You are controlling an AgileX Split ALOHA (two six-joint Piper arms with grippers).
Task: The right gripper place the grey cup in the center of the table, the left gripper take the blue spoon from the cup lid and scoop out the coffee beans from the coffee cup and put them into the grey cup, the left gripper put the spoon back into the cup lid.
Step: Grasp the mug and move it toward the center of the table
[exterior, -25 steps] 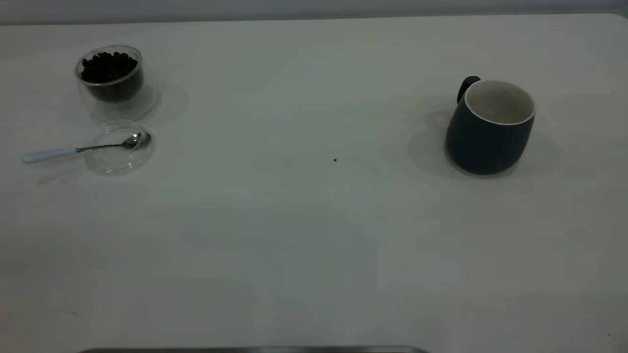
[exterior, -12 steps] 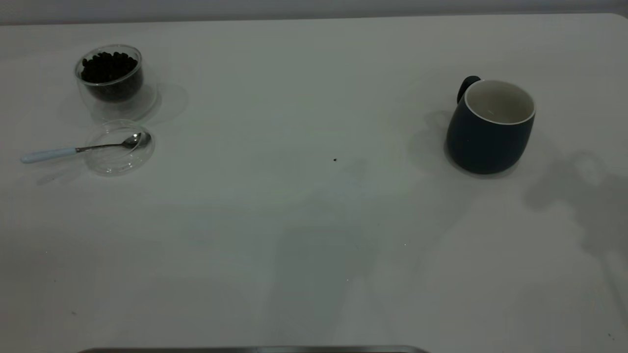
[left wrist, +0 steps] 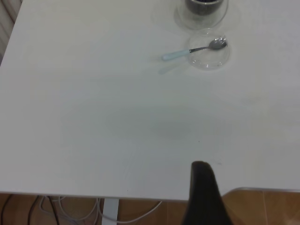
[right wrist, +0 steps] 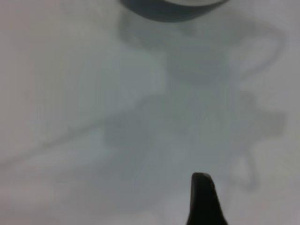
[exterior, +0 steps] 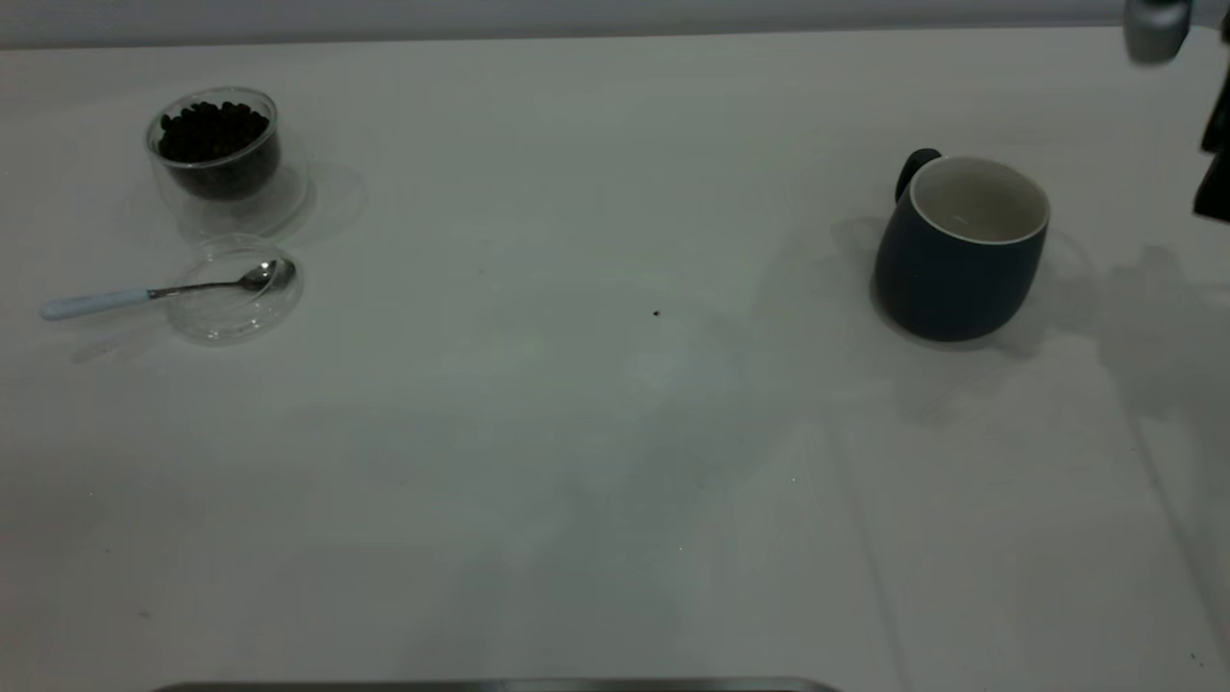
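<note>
The grey cup (exterior: 961, 250) stands upright at the right of the table (exterior: 615, 432), handle to the back; its base also shows in the right wrist view (right wrist: 168, 9). The coffee cup (exterior: 216, 159) with coffee beans (exterior: 211, 130) stands at the far left. Just in front of it lies the cup lid (exterior: 233, 288) with the blue spoon (exterior: 154, 291) resting across it, bowl in the lid, handle pointing left. My right gripper (right wrist: 201, 197) hangs above the table right of the grey cup, apart from it. My left gripper (left wrist: 201, 187) is over the table's near edge, far from the spoon (left wrist: 194, 50).
Part of the right arm (exterior: 1213, 144) shows at the exterior view's top right edge. A small dark speck (exterior: 656, 313) lies mid-table. The left wrist view shows the table's edge, wooden floor and cables (left wrist: 70, 211) beneath.
The right arm has come into the exterior view at the top right, and its shadow has spread over the table beside the grey cup. The cups, lid and spoon have not moved.
</note>
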